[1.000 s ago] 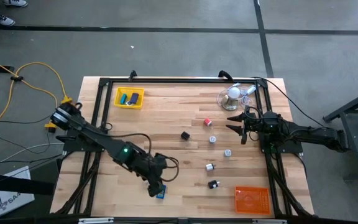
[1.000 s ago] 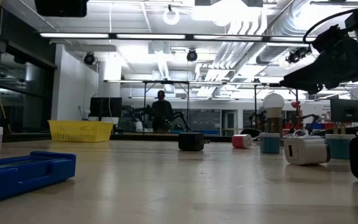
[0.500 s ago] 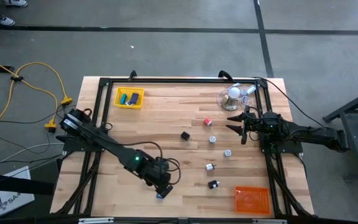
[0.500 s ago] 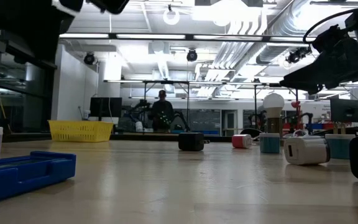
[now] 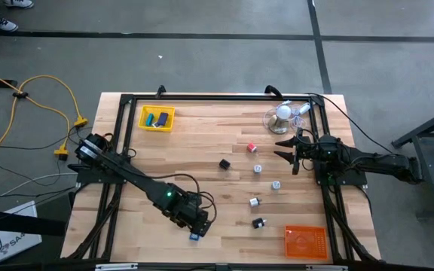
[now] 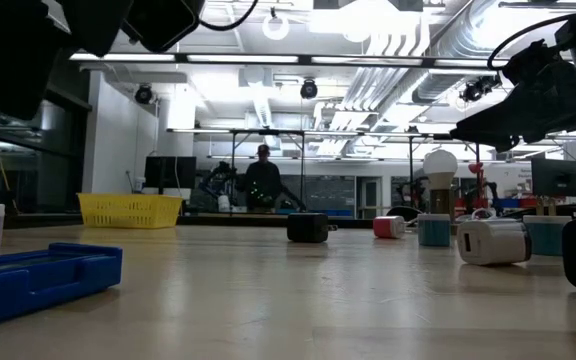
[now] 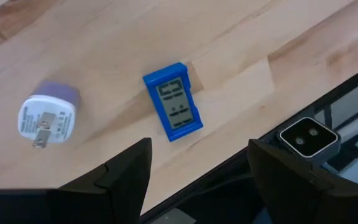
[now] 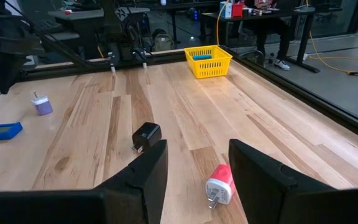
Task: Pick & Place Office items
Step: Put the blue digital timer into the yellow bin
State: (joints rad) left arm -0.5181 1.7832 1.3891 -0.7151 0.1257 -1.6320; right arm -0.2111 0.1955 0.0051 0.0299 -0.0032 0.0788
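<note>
My left gripper [image 7: 197, 180] is open and hovers above a flat blue block [image 7: 173, 109], which lies flat on the wood near the table's near edge, beside a purple-and-white plug [image 7: 47, 115]. In the high view this gripper [image 5: 196, 226] covers most of the block [image 5: 194, 236]. My right gripper [image 5: 288, 148] is open at the table's right side, level above the wood. In front of it lie a red-and-white plug [image 8: 219, 185] and a black cube [image 8: 146, 135]. Silver-white bits [image 5: 276, 184] and a black bit [image 5: 258, 223] lie mid-table.
A yellow tray [image 5: 157, 118] holding teal and blue pieces sits at the far left, an orange tray [image 5: 306, 242] at the near right. A white ball with a clear wiry tangle [image 5: 283, 113] stands far right. A black frame [image 5: 202, 98] rims the table. A small camera [image 7: 308, 140] sits at the near edge.
My left gripper has moved a little toward the table's right, settling over the blue block, and its arm has come into the low view at the upper left. The right arm and the items have kept still.
</note>
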